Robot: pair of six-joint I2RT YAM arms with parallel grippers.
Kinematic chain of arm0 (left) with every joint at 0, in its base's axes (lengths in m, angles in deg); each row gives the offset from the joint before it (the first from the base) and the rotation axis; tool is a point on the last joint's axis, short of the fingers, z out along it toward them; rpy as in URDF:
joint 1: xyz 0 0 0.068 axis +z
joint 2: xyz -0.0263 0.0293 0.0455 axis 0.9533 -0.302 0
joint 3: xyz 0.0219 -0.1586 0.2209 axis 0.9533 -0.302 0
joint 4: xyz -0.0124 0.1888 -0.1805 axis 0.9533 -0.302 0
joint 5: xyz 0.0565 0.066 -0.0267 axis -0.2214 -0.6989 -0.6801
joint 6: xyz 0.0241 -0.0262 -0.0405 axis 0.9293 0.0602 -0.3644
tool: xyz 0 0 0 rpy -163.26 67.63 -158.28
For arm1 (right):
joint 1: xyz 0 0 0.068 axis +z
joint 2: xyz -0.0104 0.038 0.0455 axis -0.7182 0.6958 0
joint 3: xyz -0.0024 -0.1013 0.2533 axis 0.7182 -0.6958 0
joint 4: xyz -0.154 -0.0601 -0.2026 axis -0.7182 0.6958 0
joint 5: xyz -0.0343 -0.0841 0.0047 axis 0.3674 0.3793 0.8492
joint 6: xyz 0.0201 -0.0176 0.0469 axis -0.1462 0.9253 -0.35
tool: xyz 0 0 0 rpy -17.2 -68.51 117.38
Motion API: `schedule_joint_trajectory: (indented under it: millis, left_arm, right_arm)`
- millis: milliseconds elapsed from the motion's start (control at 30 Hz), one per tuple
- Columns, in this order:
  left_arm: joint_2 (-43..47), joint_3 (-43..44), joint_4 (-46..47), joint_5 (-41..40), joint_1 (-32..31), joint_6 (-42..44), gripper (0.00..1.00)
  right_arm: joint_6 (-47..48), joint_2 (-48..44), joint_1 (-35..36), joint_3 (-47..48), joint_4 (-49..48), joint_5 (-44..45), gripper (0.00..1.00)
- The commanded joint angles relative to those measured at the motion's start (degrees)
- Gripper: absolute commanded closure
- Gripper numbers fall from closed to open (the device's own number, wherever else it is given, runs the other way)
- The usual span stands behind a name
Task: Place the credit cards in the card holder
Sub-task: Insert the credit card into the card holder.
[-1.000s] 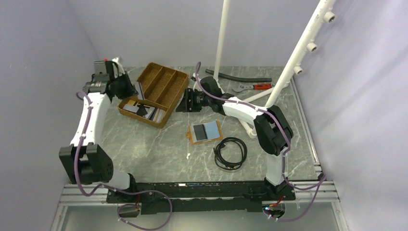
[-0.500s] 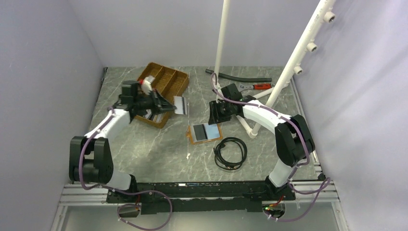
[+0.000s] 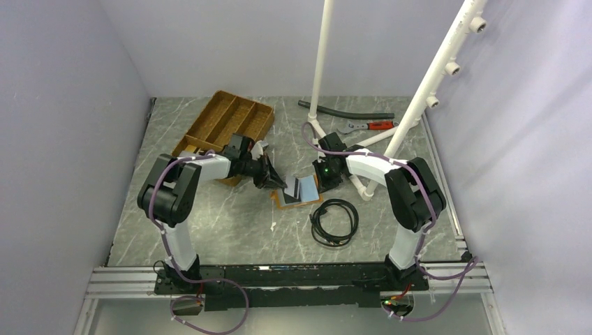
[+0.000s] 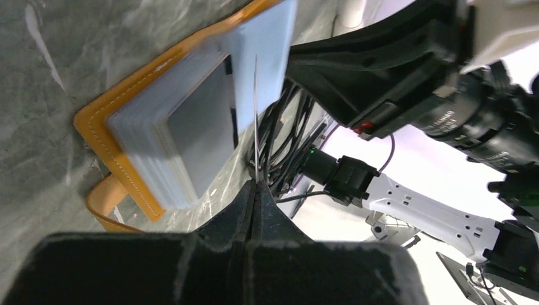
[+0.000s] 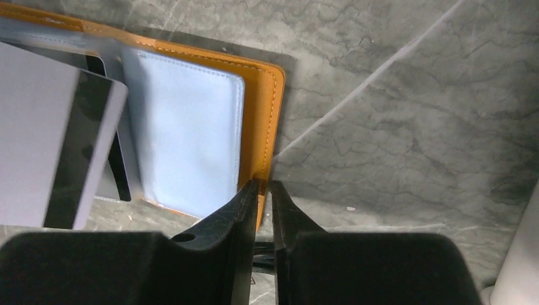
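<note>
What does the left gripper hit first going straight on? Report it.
Probably the open card holder: the left gripper pinches a credit card edge-on, aimed at its pale pockets. Depth is unclear; the right gripper lies beyond.

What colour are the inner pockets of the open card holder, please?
Pale blue-grey, inside an orange border; the right wrist view shows the card holder best.

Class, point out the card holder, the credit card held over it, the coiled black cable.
card holder [image 5: 191, 146]: right wrist view, pale blue inner pocket.
credit card [image 5: 28, 140]: right wrist view, pale face.
black cable [image 3: 315, 225]: top external view, coil's left side.
</note>
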Motion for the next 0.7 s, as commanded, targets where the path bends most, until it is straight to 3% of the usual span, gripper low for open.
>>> schedule_joint_trajectory:
  millis: [0,367,667]
  left_arm:
    - [-1.84,3.03,-1.60,-0.28,-1.02,-0.26,1.00]
    - [-1.08,3.39,-10.51,-7.19,-3.58,2.19,1.00]
    - [-2.73,4.19,-8.18,-11.88,-4.98,1.33,1.00]
  right_arm:
    - [0.15,-0.05,-0.17,-0.82,-2.24,2.64,0.84]
    - [0.10,-0.26,-0.17,-1.05,-3.30,1.36,0.87]
    - [0.15,-0.32,-0.17,-1.66,-3.89,-0.73,0.90]
